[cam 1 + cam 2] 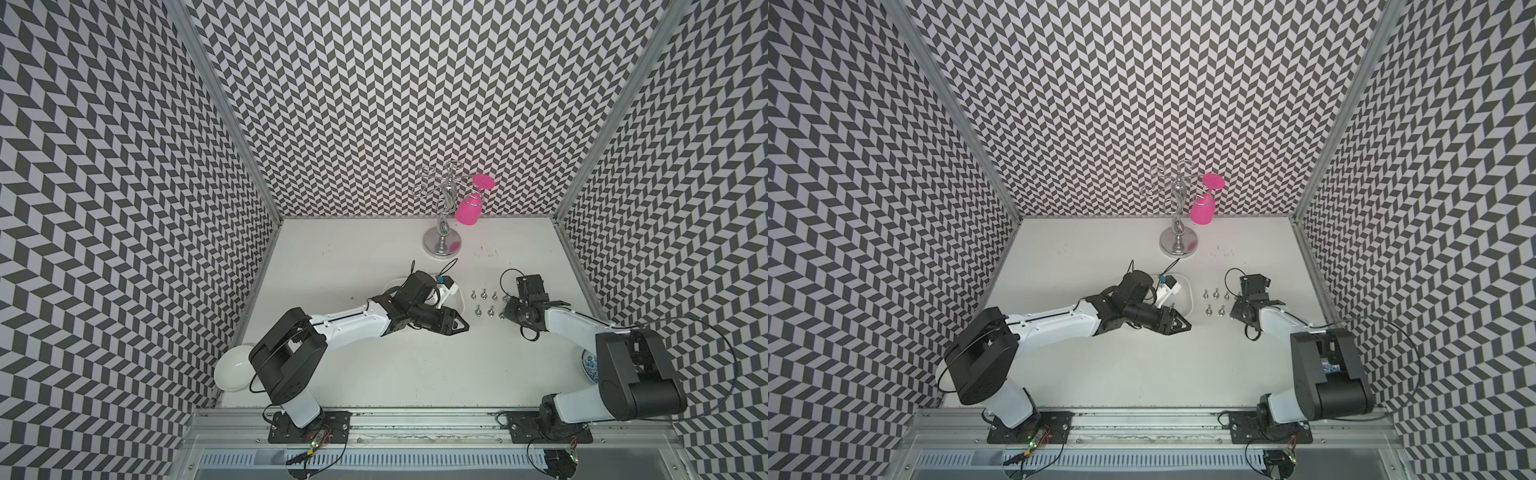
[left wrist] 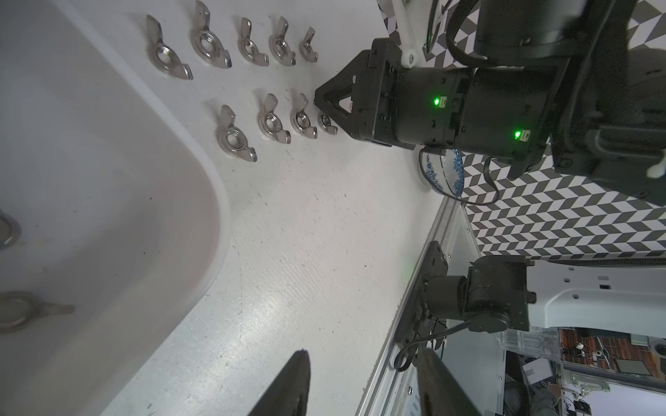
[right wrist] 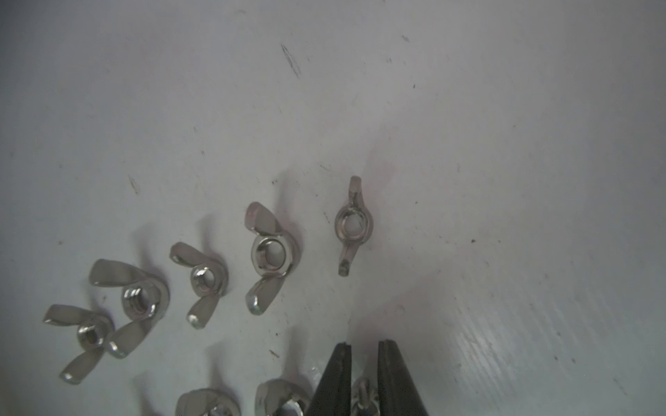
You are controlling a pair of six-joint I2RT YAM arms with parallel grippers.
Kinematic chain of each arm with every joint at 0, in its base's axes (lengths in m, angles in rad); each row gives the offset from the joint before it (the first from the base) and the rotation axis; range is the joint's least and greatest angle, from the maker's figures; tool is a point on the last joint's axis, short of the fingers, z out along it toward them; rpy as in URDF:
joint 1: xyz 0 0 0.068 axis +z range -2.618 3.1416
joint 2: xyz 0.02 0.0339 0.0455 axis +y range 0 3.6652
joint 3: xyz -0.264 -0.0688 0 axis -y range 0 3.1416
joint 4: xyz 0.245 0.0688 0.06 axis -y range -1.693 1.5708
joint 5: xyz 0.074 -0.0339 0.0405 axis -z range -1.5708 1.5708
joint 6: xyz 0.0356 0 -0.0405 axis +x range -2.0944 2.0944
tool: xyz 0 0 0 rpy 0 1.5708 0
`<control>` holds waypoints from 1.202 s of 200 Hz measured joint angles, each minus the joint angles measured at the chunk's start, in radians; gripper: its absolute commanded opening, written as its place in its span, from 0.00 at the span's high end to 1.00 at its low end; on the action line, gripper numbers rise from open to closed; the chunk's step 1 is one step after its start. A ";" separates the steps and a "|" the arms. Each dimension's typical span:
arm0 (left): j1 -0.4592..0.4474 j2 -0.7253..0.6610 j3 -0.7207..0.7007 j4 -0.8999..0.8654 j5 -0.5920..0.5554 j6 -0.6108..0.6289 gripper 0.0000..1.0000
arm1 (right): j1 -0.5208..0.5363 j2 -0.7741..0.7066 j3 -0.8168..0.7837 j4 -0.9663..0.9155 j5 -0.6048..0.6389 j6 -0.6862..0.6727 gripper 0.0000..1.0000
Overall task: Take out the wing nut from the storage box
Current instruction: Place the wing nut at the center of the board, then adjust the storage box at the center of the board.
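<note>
Wing nut [image 3: 364, 394], small, silver metal: on the white tabletop [image 3: 468, 144] between the black fingers of the right gripper [image 3: 364, 344], outside the shallow white plastic storage box [image 2: 216, 201]. Fingers narrowly apart; pinching or loose, cannot tell. Rows of like nuts [image 2: 236, 135] just beside this gripper. Note: left gripper [image 2: 362, 360] spread, empty, near box rim; further nuts [image 2: 21, 313] inside box.

Steel wing nuts [image 2: 240, 144] lie in two rows on the counter [image 2: 306, 252] just beside the shallow white storage box [image 2: 216, 201]; another wing nut [image 2: 21, 313] lies inside.
</note>
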 measured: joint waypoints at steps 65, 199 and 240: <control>0.112 -0.098 -0.023 -0.037 -0.001 0.032 0.49 | 0.021 -0.160 0.009 -0.018 -0.011 -0.019 0.85; 0.587 0.129 0.237 -0.142 -0.048 0.124 0.56 | 0.494 -0.137 -0.002 -0.045 -0.150 0.127 1.00; 0.588 0.319 0.320 -0.182 -0.020 0.145 0.57 | 0.514 -0.031 0.011 -0.027 -0.183 0.133 1.00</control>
